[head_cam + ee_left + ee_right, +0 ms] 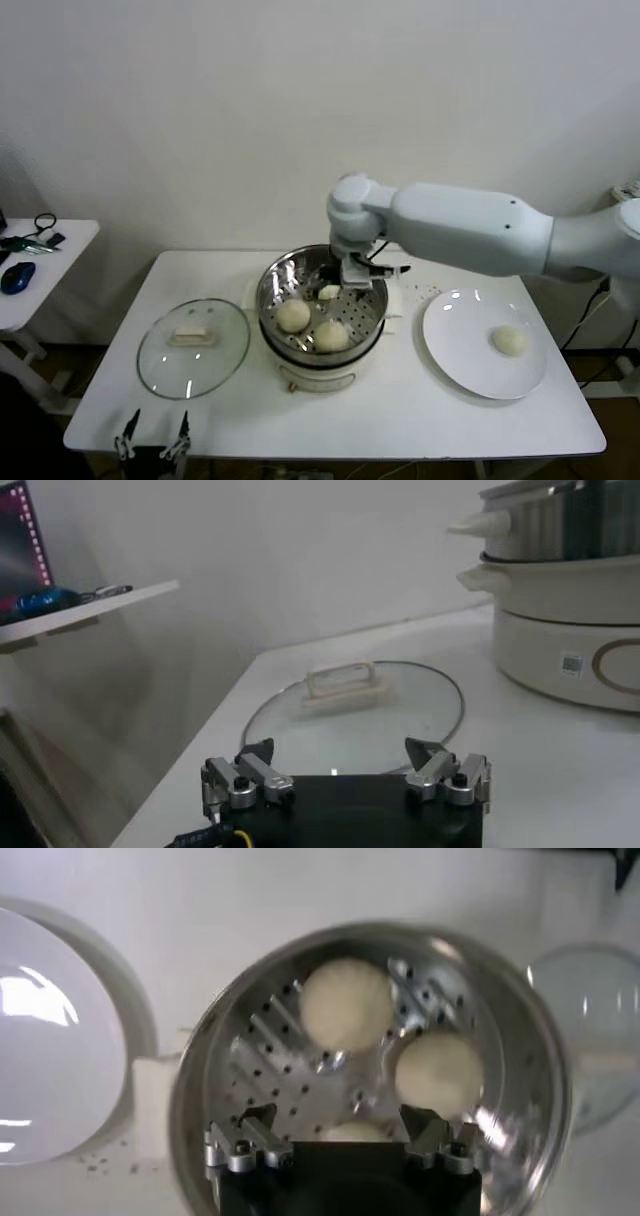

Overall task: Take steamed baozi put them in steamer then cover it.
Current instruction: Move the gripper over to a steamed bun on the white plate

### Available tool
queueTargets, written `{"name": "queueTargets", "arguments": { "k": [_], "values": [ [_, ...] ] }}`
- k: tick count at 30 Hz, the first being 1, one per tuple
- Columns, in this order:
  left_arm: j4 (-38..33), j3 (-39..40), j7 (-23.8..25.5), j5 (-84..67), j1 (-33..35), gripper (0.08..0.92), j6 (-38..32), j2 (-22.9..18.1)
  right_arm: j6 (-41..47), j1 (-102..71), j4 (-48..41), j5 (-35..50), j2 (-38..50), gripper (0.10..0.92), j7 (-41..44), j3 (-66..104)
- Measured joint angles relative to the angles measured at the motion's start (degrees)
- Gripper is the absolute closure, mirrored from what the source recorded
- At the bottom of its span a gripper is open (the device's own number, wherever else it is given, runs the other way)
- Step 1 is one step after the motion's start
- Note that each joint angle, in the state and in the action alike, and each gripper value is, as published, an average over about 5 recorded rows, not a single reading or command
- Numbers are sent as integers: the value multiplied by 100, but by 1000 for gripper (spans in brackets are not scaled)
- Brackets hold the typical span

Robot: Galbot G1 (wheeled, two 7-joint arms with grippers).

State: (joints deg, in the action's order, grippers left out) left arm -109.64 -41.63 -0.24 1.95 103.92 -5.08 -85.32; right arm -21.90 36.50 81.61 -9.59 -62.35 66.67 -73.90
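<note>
The steel steamer stands mid-table on its white base. Two baozi lie on its perforated floor. A third baozi lies at the back, just under my right gripper, which hangs open above the pot. In the right wrist view that baozi shows between the spread jaws of the right gripper, apart from both. Another baozi rests on the white plate. The glass cover lies flat, left of the steamer. My left gripper waits open near the front edge, facing the cover.
A small side table stands at the far left with a blue mouse and cables. Dark crumbs dot the table between steamer and plate. The steamer's white base rises beyond the lid in the left wrist view.
</note>
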Motion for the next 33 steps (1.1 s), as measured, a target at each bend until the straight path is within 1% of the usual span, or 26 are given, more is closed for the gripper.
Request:
{"name": "queueTargets", "arguments": {
  "k": [8,14,19,24,33],
  "values": [
    [-33,-2,11,13,-116,177,42,-65,1496,329,-147,1351,834,203,-75,-227],
    [-83,-30,21,4,-186,177,72,-24,2208,92,-309,1825,1600,203,-1,-60],
    [-107,-63,51,-28,-174,177,48,-8,2534,-417,-527,1879,2188,203,116,399],
    [-124,-76,61,-43,-137,177,6,-36,2668,-1119,-839,1733,2624,203,235,1028],
    [-165,-121,49,-10,-121,177,29,-97,2606,-2480,-1633,1175,2927,203,343,2354]
  ]
}}
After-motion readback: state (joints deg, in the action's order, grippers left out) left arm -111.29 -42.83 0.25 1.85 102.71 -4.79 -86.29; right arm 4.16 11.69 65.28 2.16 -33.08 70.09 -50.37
